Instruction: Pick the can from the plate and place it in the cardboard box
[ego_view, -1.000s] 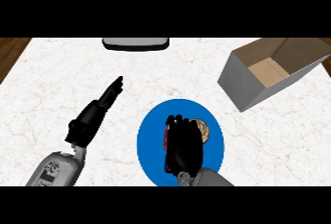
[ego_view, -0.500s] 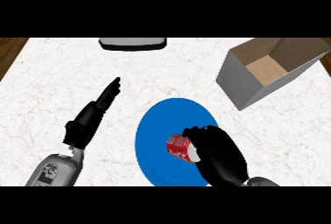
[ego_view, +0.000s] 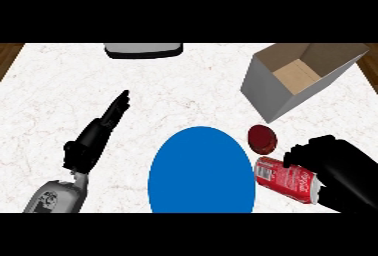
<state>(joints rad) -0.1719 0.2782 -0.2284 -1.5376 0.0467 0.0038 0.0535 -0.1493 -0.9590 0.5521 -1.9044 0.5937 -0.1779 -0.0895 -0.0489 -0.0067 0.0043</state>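
Nearest you, the robot's right hand (ego_view: 336, 167) is curled round the red metal can (ego_view: 284, 179), which lies tilted just off the right rim of the round blue plate (ego_view: 201, 170). The left hand (ego_view: 92, 142) rests straight-fingered on the white marble counter (ego_view: 59, 90). Farthest, the open grey cardboard box (ego_view: 269, 92) stands apart.

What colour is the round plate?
The round plate is solid blue; head view shows it best.

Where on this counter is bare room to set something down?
Bare counter lies between the left hand, the cardboard box and the blue plate. Crowded right of the plate, where the right hand holds the can.
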